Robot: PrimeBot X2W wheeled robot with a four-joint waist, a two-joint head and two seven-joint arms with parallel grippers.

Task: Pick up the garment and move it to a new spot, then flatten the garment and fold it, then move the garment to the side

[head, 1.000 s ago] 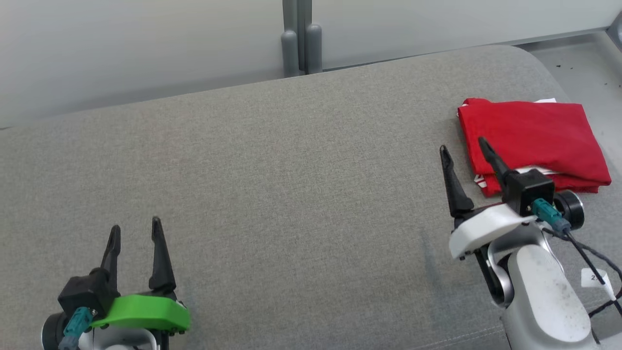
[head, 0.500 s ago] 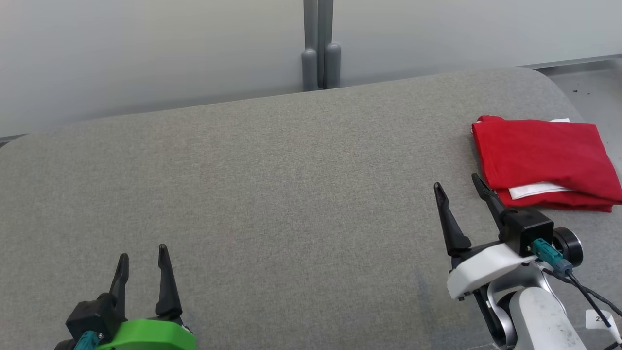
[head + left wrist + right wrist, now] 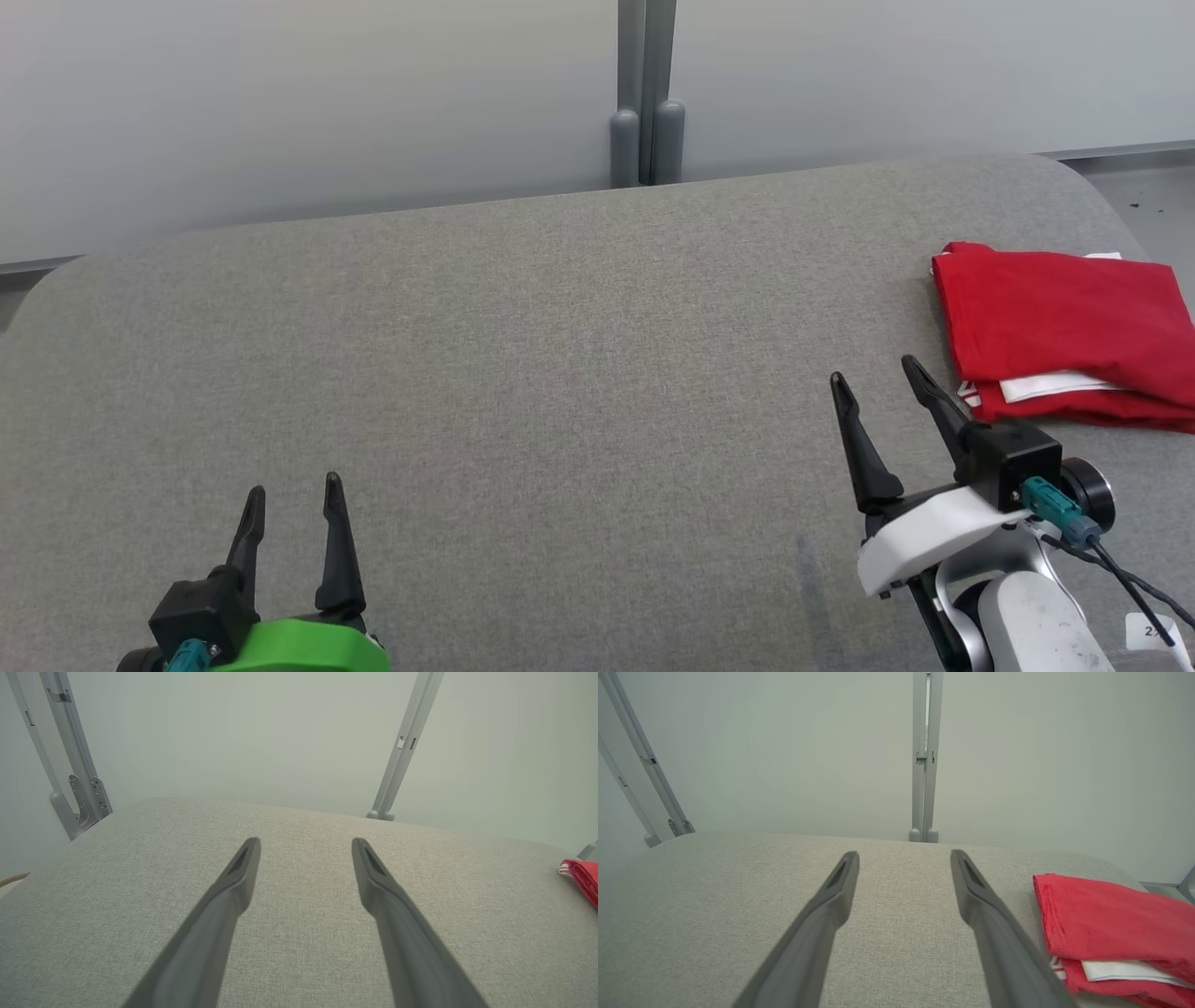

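Observation:
The garment (image 3: 1064, 327) is red with a strip of white showing; it lies folded in a neat rectangle at the right end of the grey padded surface (image 3: 560, 355). It also appears at the lower right of the right wrist view as the garment (image 3: 1115, 924) and at the right edge of the left wrist view as the garment (image 3: 584, 879). My right gripper (image 3: 873, 373) stands open just left of it, apart from the cloth, holding nothing. My left gripper (image 3: 294, 487) is open near the front left, far from the garment, nothing between its fingers.
Pale wall panels with a grey upright post (image 3: 644, 93) run behind the surface. The surface's rounded right corner and a strip of grey floor (image 3: 1148, 187) lie just beyond the garment. Another post (image 3: 70, 765) stands at the far left corner.
The camera has turned, so the whole scene sits lower and further right. The right gripper has drawn back from the garment's front left corner and now stands clear of it.

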